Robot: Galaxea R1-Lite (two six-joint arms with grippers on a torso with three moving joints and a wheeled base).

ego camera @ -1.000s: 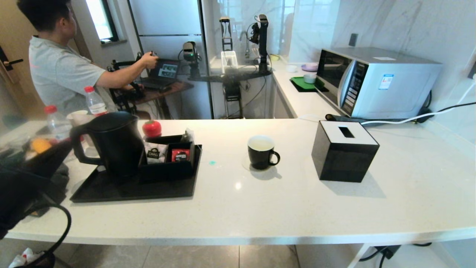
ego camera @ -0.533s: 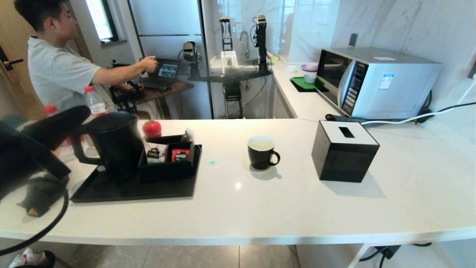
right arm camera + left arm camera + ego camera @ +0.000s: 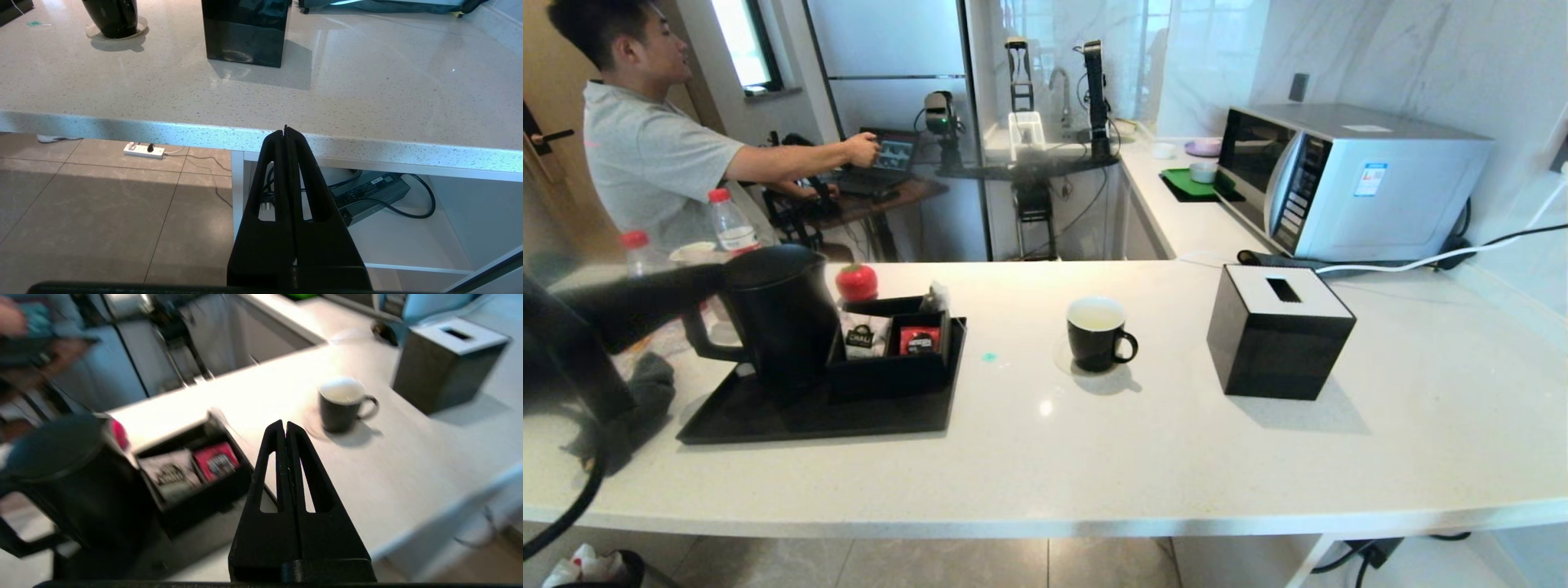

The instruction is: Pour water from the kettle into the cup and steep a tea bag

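**Head view: left arm raised by the kettle, nothing held**

Head view: the kettle [image 3: 776, 314] stands on the tray [image 3: 768, 412]; the cup [image 3: 1097, 333] sits right of the tray, apart from it. The left gripper [image 3: 698, 282] hangs beside the kettle's handle.

Left wrist view: the left gripper [image 3: 284, 426] is clenched and empty above the tray, with kettle [image 3: 69, 477] and cup [image 3: 342, 403] beyond.

Right wrist view: the right gripper [image 3: 285, 132] is clenched below the counter [image 3: 261, 94] edge, far from the tray.

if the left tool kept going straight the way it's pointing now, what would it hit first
Probably the black organizer box with the packets, on the tray beside the kettle. The shut left tool points down over it, towards the counter short of the cup. Depth is unclear, so it might pass just beside the box.
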